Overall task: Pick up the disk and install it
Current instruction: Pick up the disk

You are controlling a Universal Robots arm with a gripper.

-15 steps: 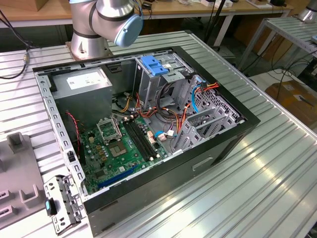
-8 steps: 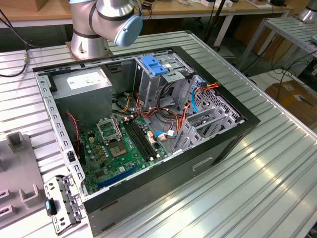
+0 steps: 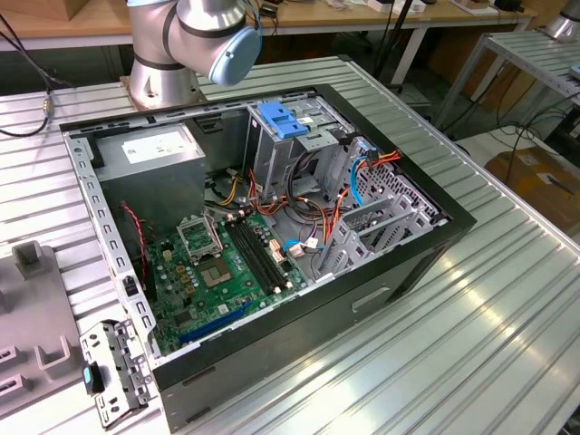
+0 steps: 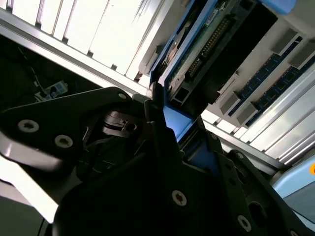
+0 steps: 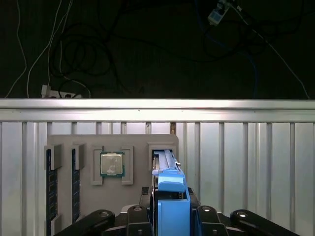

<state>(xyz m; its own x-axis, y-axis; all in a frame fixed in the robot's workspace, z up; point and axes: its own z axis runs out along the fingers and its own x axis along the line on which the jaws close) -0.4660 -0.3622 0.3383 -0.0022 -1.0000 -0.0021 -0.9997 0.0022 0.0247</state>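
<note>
Clamping the flat silver-grey metal disk (image 5: 166,167) in its blue plastic carrier edge-on, the black gripper (image 5: 170,210) has its jaws narrowed onto both faces, the disk standing upright at the grey moulded tray (image 5: 138,141) slot, seemingly so its end stays graspable.

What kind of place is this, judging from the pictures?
Probably a robotics lab or test workshop: a robot arm stands on a slatted metal table beside an opened computer case, with workbenches and loose cables behind. Its claw grips the disk at a parts tray.
</note>
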